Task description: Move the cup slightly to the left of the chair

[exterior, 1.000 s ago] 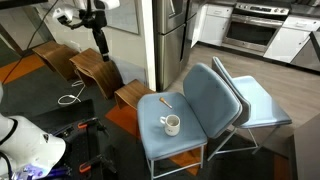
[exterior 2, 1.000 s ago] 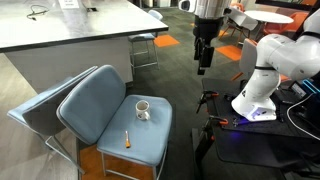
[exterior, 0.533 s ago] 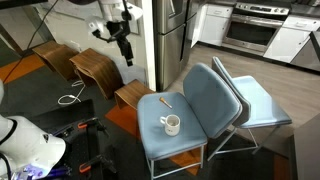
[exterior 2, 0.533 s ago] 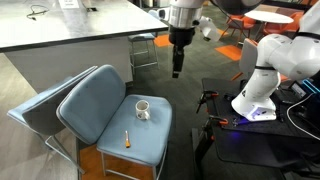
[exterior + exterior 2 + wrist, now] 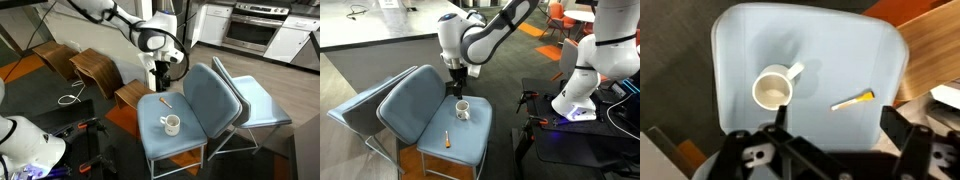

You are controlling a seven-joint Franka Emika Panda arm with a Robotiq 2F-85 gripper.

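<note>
The white cup (image 5: 172,124) stands upright on the seat of the light blue chair (image 5: 190,135), handle out to the side. It also shows in an exterior view (image 5: 463,109) and in the wrist view (image 5: 773,90). My gripper (image 5: 160,78) hangs open and empty above the seat's edge, well above and beside the cup, not touching it. In the wrist view the gripper (image 5: 835,114) is spread wide over the seat (image 5: 830,55), with the cup just outside one of the fingers (image 5: 779,113).
A thin orange-yellow and white stick (image 5: 166,101) lies on the seat next to the cup. A second blue chair (image 5: 258,102) stands behind the first. Brown wooden stools (image 5: 95,65) stand beside the chair. A white robot base (image 5: 582,85) and a counter (image 5: 390,30) are nearby.
The arm has swung from well away from the chair to above its seat and come down; the gripper now hangs well above the seat, off to the side of the cup. Cup and stick have not moved.
</note>
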